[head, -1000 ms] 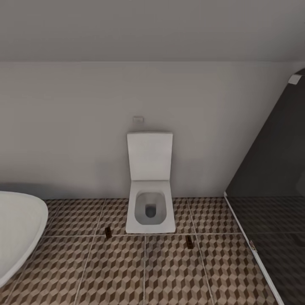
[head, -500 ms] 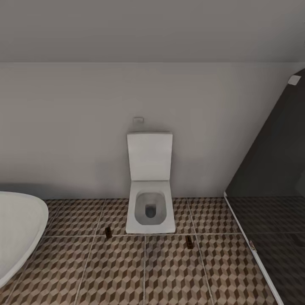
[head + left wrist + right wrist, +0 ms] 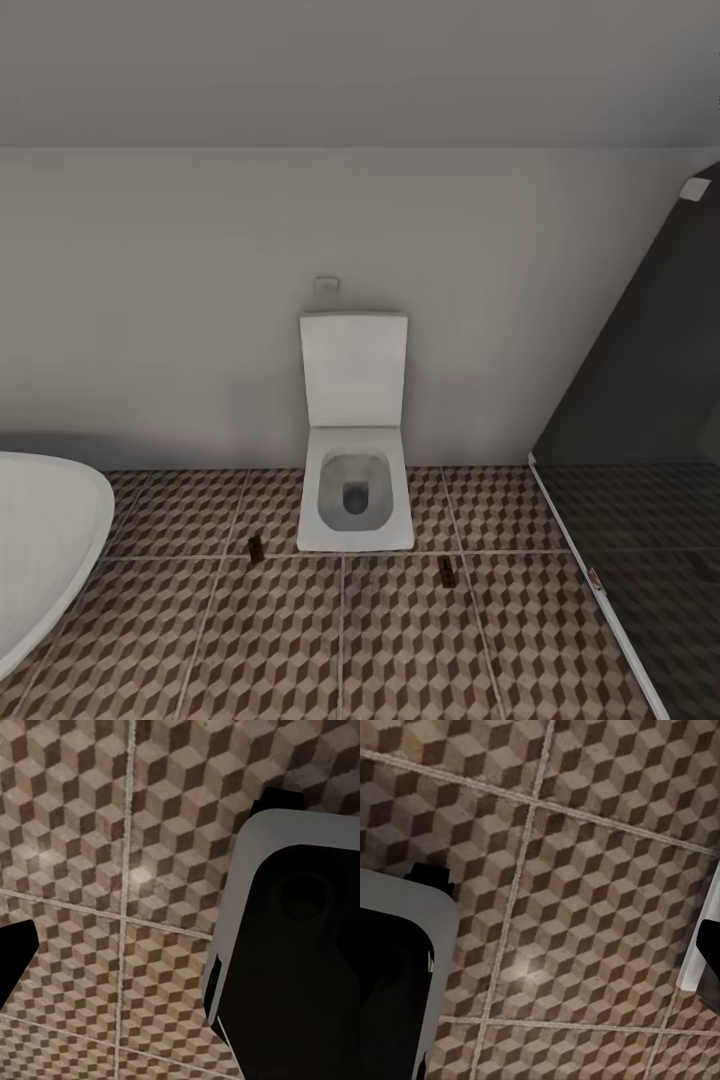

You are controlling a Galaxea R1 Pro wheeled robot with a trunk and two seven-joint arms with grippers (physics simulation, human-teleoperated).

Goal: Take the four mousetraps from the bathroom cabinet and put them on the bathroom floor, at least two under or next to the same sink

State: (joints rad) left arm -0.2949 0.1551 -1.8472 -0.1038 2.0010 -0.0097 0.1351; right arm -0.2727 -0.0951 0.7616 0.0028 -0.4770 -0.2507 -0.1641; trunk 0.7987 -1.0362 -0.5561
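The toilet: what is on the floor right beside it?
Two mousetraps lie on the bathroom floor, one at each front corner of the toilet. Floor beneath its base is covered.

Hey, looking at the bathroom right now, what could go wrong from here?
1. Two mousetraps lie on the floor beside the toilet, not a sink; leaving them there may miss the sink condition.
2. They are tiny and dark against the patterned tiles, so the base could roll over one.
3. The bathtub sits close on the left, a bump risk when turning.
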